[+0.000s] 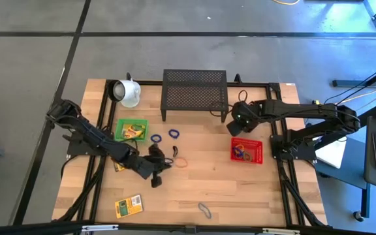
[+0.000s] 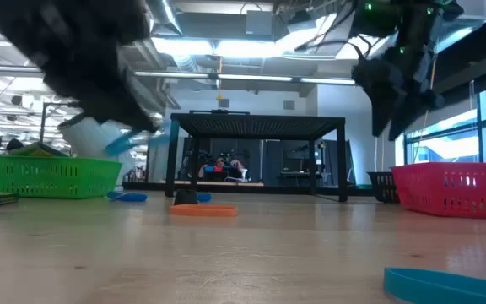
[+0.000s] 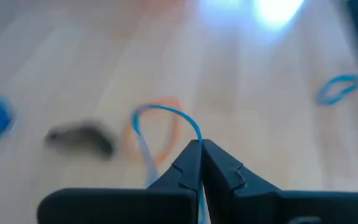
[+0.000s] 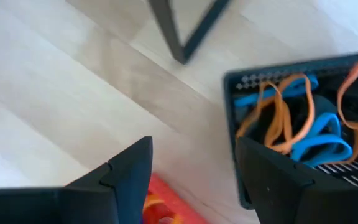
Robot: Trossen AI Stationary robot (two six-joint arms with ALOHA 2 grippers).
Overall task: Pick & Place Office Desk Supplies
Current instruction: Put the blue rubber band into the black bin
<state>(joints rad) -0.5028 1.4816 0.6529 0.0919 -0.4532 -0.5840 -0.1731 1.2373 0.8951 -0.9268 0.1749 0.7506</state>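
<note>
A: Nearest to us, the left gripper (image 3: pixel 201 144) has its fingers pinched tight on a thin blue rubber band (image 3: pixel 166 114), which arcs up from the tips, above the table (image 1: pixel 240 189) around mid-table.

B: We'd judge it feather-light and floppy (a loop like that sags and can snap free if stretched), so a pinch on a single strand, as we have now, seems the sensible hold.

A: Just beyond it an orange band (image 1: pixel 181 161) lies flat on the wood; two more blue loops (image 1: pixel 164 136) sit between it and the green basket (image 1: pixel 119 124).

B: Farther across, the right gripper (image 1: pixel 235 126) hangs with its fingers spread wide and empty, near the red basket (image 1: pixel 258 145), which already holds bands.

A: At the far edge stand the black mesh rack (image 1: pixel 194 88) and the white mug (image 1: pixel 129 93).
</note>
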